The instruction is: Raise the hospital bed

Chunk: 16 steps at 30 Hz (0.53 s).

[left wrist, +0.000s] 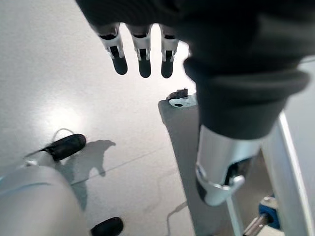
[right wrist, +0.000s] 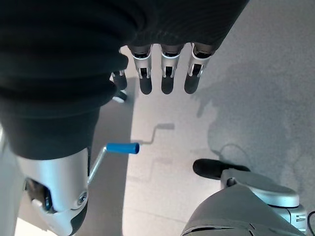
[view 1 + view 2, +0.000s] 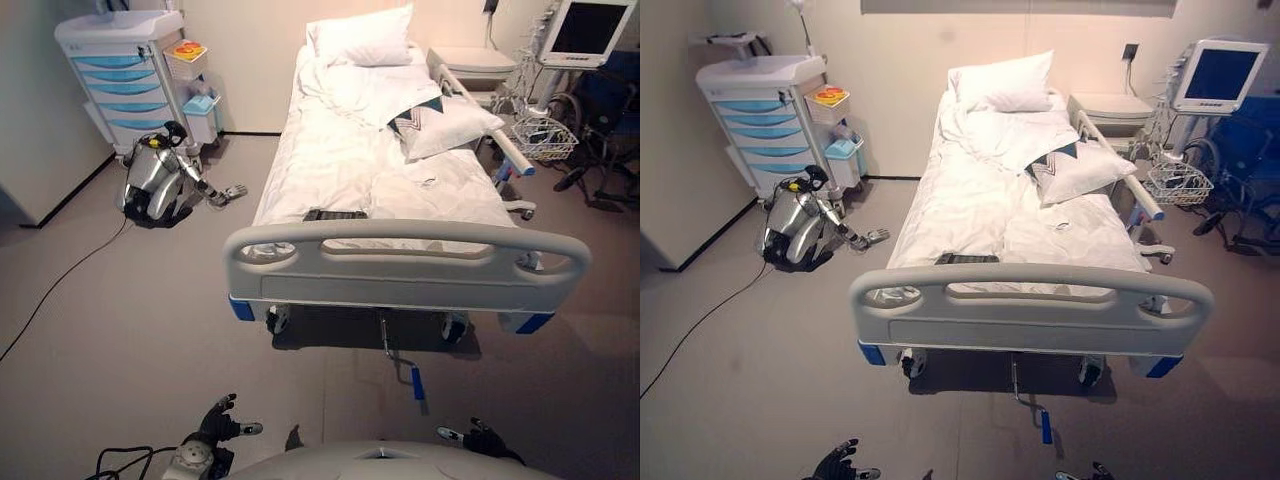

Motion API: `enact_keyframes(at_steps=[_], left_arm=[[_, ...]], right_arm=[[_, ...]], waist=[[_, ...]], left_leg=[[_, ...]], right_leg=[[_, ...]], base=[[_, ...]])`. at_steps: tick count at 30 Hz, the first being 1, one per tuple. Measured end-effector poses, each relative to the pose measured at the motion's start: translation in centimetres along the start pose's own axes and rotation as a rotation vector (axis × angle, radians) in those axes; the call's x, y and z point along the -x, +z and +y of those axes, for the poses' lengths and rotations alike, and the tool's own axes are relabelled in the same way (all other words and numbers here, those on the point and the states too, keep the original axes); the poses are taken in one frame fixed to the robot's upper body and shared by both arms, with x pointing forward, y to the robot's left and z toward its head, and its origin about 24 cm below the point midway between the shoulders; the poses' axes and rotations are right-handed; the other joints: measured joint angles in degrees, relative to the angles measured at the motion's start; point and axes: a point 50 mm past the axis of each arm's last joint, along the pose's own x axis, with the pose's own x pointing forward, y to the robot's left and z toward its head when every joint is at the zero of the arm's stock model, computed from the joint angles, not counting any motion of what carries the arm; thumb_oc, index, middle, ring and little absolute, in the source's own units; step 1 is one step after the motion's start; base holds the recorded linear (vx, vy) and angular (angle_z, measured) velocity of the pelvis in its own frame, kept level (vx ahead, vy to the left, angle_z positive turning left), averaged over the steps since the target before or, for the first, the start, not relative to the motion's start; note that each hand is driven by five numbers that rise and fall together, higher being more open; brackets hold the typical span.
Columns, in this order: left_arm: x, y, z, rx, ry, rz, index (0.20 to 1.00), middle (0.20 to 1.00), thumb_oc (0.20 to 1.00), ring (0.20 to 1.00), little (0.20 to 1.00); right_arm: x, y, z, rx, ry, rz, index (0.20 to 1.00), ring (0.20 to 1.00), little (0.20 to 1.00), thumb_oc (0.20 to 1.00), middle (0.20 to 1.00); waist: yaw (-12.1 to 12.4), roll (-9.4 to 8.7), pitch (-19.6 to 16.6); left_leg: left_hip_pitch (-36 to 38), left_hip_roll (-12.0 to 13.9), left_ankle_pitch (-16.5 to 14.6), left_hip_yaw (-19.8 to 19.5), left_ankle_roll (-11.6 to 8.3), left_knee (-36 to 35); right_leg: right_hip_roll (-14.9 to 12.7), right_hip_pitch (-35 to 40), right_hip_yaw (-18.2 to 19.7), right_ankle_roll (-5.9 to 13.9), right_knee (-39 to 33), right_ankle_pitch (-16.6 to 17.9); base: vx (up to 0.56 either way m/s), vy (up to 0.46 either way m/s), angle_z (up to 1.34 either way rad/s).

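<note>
- Silver, dark-tipped fingers of the right hand (image 2: 167,73) hang straight and apart, holding nothing; the hand shows low at the robot's right side in the left eye view.
- Just ahead of and below that hand, the crank (image 2: 122,147) with its blue grip sticks out over the floor, well short of any contact.
- Past the crank rises the hospital bed (image 3: 405,262), its grey footboard facing the robot, white bedding and pillows on the mattress.
- The left hand (image 1: 142,51) is likewise relaxed and empty, hanging over bare floor on the other side of the crank.
- Off to the left hand's far side, a silver machine (image 3: 155,185) sits on the floor by a blue-drawered cart (image 3: 125,80); beyond the right hand's side stands a monitor (image 3: 585,30).
- Risk, as I judge it: the crank sits low, so reaching down could tip the robot's balance, or the fingers could slip off the small blue grip and knock the handle aside.
</note>
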Motion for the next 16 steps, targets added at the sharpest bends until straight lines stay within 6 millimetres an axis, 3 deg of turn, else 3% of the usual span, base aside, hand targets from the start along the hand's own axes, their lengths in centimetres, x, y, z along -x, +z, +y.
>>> enact_keyframes(at_steps=[8, 16], left_arm=[[0.1, -0.7, -0.4, 0.011, -0.004, 0.033, 1.000, 1.000, 1.000, 1.000, 1.000], [0.3, -1.2, -0.4, 0.010, -0.005, 0.053, 1.000, 1.000, 1.000, 1.000, 1.000]], right_arm=[[0.1, -0.1, 1.1, -0.011, 0.025, 0.009, 1.000, 1.000, 1.000, 1.000, 1.000], [0.1, -0.2, 1.1, -0.010, 0.030, 0.011, 1.000, 1.000, 1.000, 1.000, 1.000]], waist=[[0.0, -1.11, -1.0], [0.0, -1.02, -1.0]], left_leg=[[0.9, 0.4, -0.2, 0.7, -0.24, 0.0], [1.0, 0.5, -0.2, 0.7, -0.30, 0.0]], right_leg=[[0.3, 0.5, 0.2, -0.41, 0.0, 0.4], [0.4, 0.9, 0.2, -0.46, 0.0, 0.3]], base=[[0.03, -0.001, -0.05], [0.01, -0.002, 0.00]])
